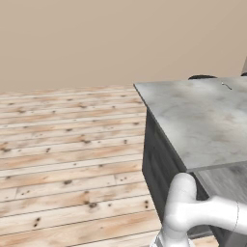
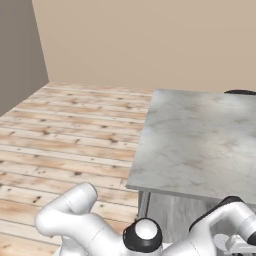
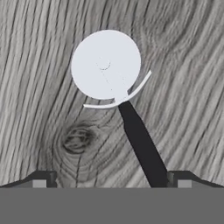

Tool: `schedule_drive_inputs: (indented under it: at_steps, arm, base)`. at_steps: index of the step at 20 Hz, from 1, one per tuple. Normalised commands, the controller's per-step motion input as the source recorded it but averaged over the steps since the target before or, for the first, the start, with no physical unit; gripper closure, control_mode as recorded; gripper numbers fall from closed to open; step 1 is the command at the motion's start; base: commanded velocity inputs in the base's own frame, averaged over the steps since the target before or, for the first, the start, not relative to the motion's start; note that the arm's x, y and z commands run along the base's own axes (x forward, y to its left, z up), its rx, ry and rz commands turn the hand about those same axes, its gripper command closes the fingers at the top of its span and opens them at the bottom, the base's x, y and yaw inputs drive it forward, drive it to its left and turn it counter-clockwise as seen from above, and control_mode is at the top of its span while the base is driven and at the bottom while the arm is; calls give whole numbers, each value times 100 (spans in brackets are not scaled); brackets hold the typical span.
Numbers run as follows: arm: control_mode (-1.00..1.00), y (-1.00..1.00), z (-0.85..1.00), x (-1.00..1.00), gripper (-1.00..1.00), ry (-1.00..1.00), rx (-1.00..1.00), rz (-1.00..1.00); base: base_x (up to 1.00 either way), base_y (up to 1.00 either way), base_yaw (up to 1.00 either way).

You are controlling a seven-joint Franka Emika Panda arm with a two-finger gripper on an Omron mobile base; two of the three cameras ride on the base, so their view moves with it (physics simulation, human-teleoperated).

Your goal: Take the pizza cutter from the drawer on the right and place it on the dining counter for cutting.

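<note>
Hand view: pizza cutter (image 3: 114, 94) lies flat on the drawer (image 3: 183, 65) floor, under my tool (image 3: 112, 181), fingers wide apart, empty. I'd centre over the black handle, probably slightly right, then descend.

No readable text, labels, brands, numbers or signs anywhere: none on the pizza cutter (image 3: 114, 87), drawer (image 3: 183, 65) floor, or dining counter (image 2: 200, 140).
</note>
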Motion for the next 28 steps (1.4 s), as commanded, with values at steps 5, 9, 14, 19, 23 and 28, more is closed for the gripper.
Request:
schedule_drive_inputs:
  at_steps: [5,9,14,19,23,28]
  arm:
    - [-100,0,0,1,-100,0,0,0]
    - [-100,-2,-1,3,-100,0,0,0]
    - [-100,-16,-11,13,-100,0,0,0]
    - [-100,-6,-20,32,-100,0,0,4]
    - [-100,-17,-20,8,-100,0,0,2]
    - [-100,-17,-25,0,-100,0,0,0]
  base:
    - [0,0,0]
    - [0,0,0]
    - [0,0,0]
    - [0,0,0]
    - [0,0,0]
    - [0,0,0]
